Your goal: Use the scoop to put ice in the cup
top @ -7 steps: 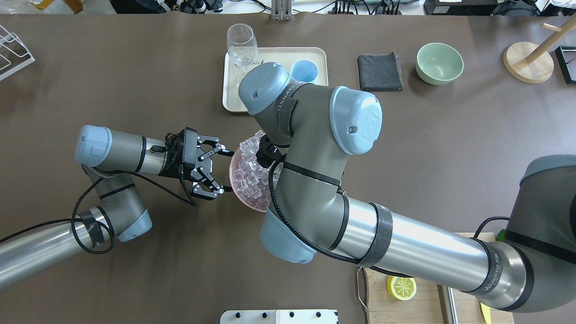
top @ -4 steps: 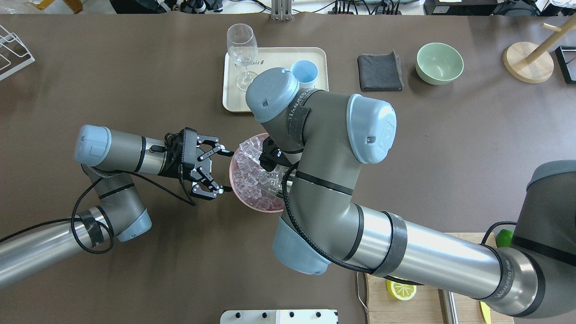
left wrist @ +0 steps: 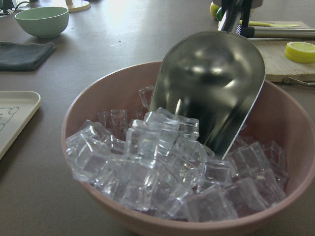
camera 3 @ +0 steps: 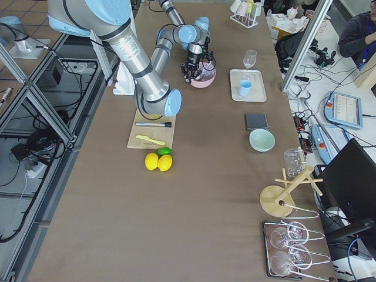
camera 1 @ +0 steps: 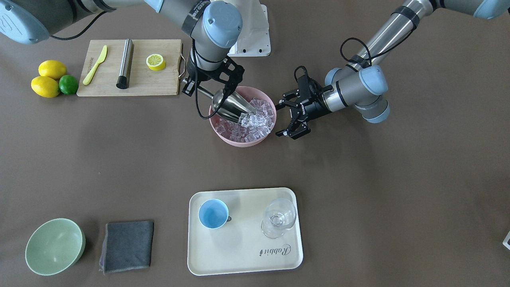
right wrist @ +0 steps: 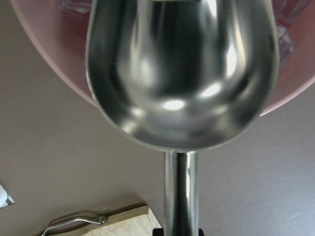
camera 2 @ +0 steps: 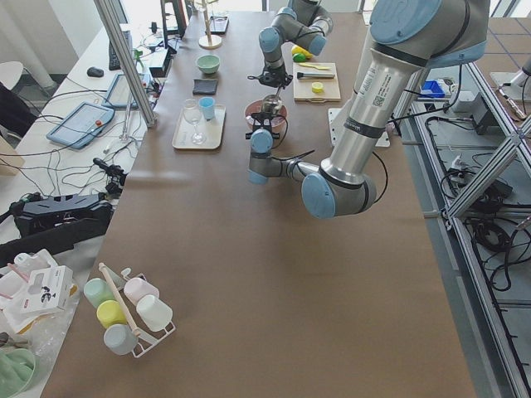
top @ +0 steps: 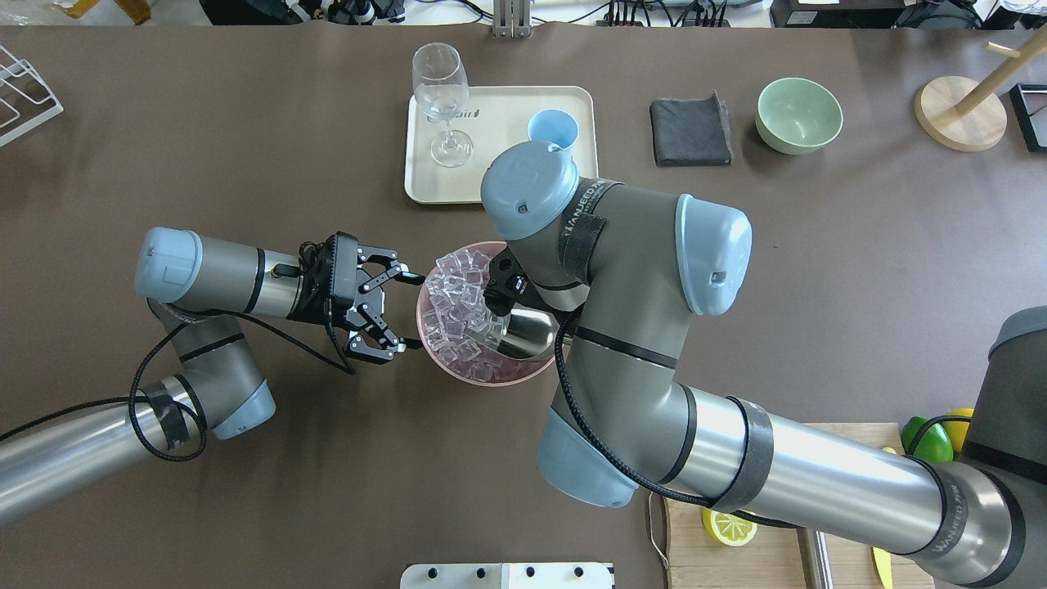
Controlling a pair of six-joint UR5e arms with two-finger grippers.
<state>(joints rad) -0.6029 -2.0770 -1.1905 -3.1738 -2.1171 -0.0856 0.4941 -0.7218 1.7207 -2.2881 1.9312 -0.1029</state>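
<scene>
The ice (top: 454, 294) fills a pink bowl (top: 491, 380) at the table's middle. My right gripper (camera 1: 203, 88) is shut on the rod handle of the steel scoop (camera 1: 231, 104), mostly hidden under the wrist in the overhead view. The scoop (left wrist: 211, 83) tilts down into the bowl with its lip in the ice (left wrist: 157, 167) and its trough mostly bare. My left gripper (top: 409, 311) is open, its fingers spread at the bowl's left rim. The light-blue cup (top: 552, 128) stands empty on the cream tray (top: 499, 102), apart from both grippers.
A stemmed glass (top: 440, 86) shares the tray. A grey cloth (top: 691, 131) and a pale green bowl (top: 799, 114) lie to the tray's right. A cutting board (camera 1: 129, 81) with a lemon half, steel cylinder and knife is near my right arm's base.
My right arm has tilted the scoop a little, and the scoop's steel bowl now shows. The left gripper has not moved.
</scene>
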